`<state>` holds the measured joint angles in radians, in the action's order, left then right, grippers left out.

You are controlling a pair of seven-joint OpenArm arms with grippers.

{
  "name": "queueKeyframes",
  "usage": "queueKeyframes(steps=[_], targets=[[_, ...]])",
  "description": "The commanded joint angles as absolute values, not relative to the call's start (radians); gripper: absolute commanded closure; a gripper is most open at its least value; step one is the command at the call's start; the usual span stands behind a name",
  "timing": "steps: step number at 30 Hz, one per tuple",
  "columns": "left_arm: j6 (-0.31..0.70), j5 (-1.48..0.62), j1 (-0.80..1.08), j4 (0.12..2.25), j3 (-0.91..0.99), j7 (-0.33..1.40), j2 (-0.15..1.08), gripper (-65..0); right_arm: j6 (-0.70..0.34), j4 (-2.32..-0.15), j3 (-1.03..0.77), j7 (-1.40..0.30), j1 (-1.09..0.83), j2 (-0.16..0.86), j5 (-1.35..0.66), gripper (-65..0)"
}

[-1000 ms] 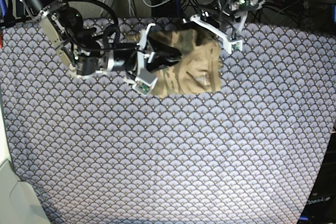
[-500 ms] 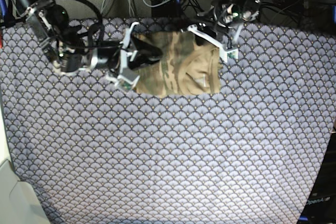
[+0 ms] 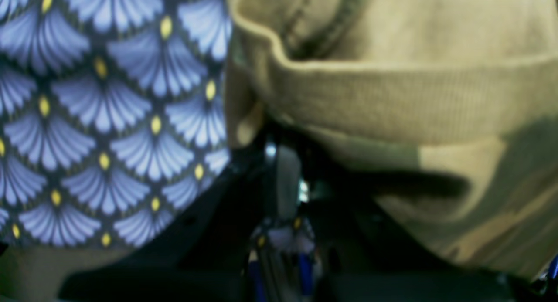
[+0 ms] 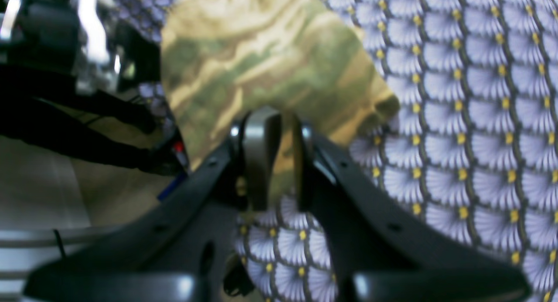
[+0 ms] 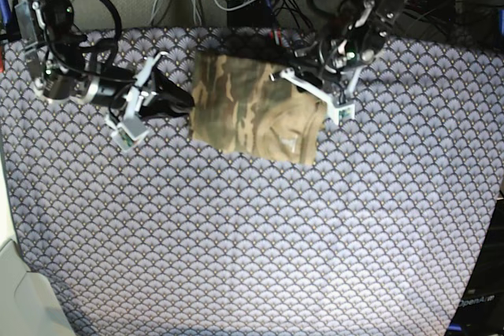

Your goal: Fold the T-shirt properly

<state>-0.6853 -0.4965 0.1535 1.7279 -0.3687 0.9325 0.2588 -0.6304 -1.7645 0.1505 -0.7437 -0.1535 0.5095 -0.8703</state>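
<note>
At the bench's 12 o'clock edge we see the T-shirt folded, its long axis running 9 to 3 o'clock. Our right claw hovers beside its 9 o'clock edge; our left claw, fully closed, grips the 3 o'clock side.

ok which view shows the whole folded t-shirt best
The base view: the T-shirt shows complete, a folded block on the tablecloth. The right wrist view shows most of it, blurred; the left wrist view only a close, blurred edge.
</note>
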Motion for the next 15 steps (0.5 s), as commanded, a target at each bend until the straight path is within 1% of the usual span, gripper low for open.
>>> queueKeyframes(steps=[1, 5, 7, 11, 15], targets=[[-0.698, -0.475, 0.130, 1.710, -0.366, 0.917, 0.262, -0.3, -0.634, -1.779, 0.137, -0.719, -0.153, 0.521, -0.889, -8.4], [-0.698, -0.470, 0.045, 1.601, -0.364, 0.917, 0.226, -0.3, -0.634, -1.773, 0.137, -0.719, -0.179, 0.521, -0.881, -8.4], [-0.698, -0.470, -0.002, 1.527, -0.364, 0.900, 0.209, -0.3, -0.631, -1.759, 0.140, -0.733, -0.185, 0.521, -0.843, -8.5], [-0.698, -0.475, -0.079, 1.400, -0.364, 0.819, 0.176, -0.3, -0.630, -1.684, 0.134, -0.826, -0.145, 0.486, -0.710, -8.4], [-0.698, -0.476, -0.124, 1.356, -0.364, 0.808, 0.159, -0.3, -0.630, -1.612, 0.134, -0.875, -0.077, 0.463, -0.507, -8.7]])
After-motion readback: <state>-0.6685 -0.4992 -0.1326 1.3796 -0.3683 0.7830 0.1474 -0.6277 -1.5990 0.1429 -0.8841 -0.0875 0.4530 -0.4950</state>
